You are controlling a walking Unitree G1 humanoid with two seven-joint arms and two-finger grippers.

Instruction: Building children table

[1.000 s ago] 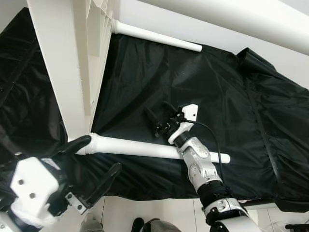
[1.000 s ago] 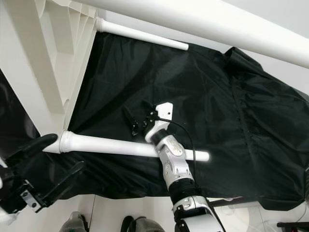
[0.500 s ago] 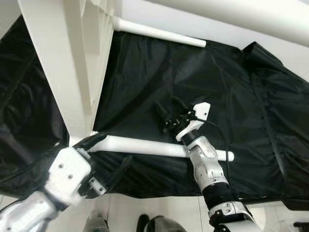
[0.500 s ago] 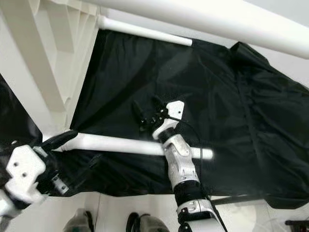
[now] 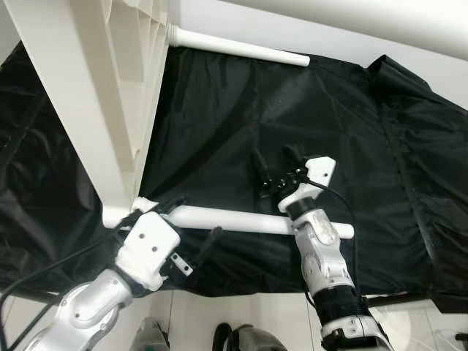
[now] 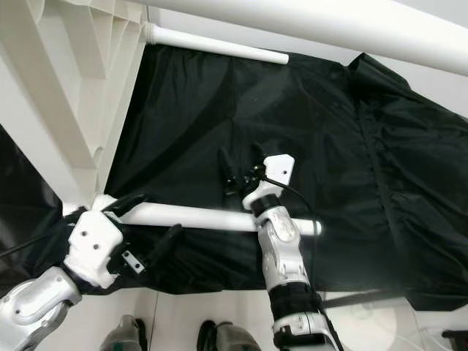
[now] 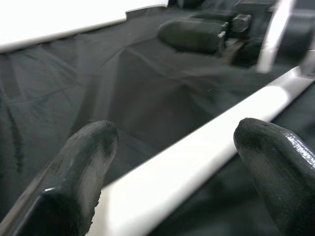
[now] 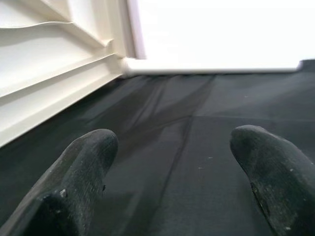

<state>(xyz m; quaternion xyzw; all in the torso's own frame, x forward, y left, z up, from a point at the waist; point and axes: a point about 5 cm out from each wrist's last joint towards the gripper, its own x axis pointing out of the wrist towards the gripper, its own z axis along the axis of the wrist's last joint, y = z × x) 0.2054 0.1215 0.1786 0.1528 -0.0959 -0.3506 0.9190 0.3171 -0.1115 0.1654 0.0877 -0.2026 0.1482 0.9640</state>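
White plastic makes up the children's table (image 5: 95, 95), which we see lying on its side at 10 o'clock in the head views, its ribbed underside facing right. Its near leg (image 5: 248, 219), a white round tube, runs from the tabletop's lower corner toward 3 o'clock across the black cloth (image 5: 219, 124); a far leg (image 5: 238, 47) does the same at 12 o'clock, and a third, much nearer white tube (image 6: 329, 33) crosses the upper edge of our view.

We have our left gripper (image 5: 191, 227) at 7 o'clock, fingers spread wide and straddling the near leg close to where it meets the tabletop; in the left wrist view the tube passes between the two black fingertips (image 7: 83, 167) without our being able to tell whether they touch it.

Our right gripper (image 5: 276, 164) sits near the centre, just beyond the near leg's free end, fingers parted and holding nothing, pointing over the cloth toward the far leg. Pale floor (image 5: 241, 322) shows at 6 o'clock.
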